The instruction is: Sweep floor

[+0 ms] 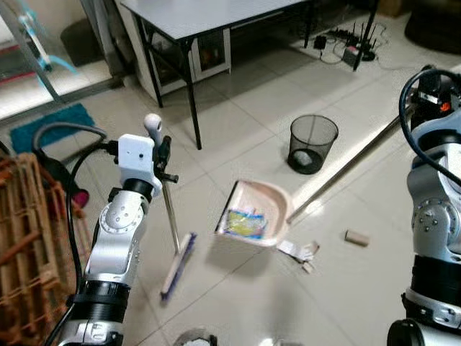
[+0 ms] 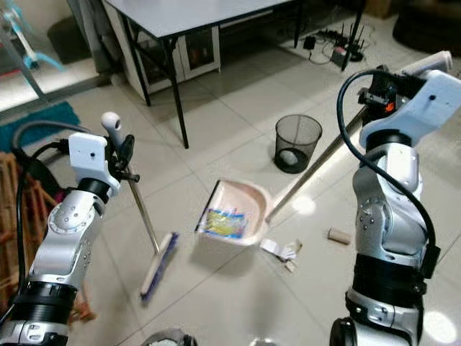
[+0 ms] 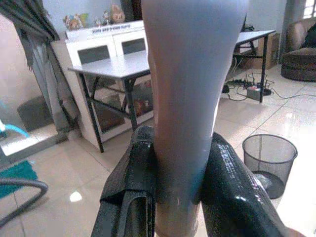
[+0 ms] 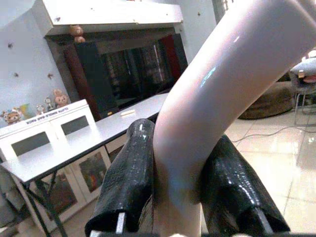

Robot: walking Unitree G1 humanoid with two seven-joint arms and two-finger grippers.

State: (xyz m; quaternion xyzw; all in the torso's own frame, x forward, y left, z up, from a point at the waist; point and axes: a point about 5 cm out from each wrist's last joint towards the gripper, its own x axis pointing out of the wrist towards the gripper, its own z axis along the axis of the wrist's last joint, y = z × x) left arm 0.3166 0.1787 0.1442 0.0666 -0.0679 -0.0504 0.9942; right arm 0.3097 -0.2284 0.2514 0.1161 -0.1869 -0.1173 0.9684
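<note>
Sweeping partly done: our left gripper (image 1: 163,160) pinches the broom (image 1: 177,264), right gripper (image 2: 376,92) clamps the dustpan (image 1: 252,216) handle; wrapper (image 1: 245,223) collected, scraps (image 1: 301,251) and cardboard tube left on floor.

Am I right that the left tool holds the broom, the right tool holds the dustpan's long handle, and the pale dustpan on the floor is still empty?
Not quite. The pale plastic dustpan is not empty: the left eye view shows a colourful blue and yellow wrapper lying in it. The rest stands: the left tool grips the broom and the right tool grips the dustpan's long handle.
</note>
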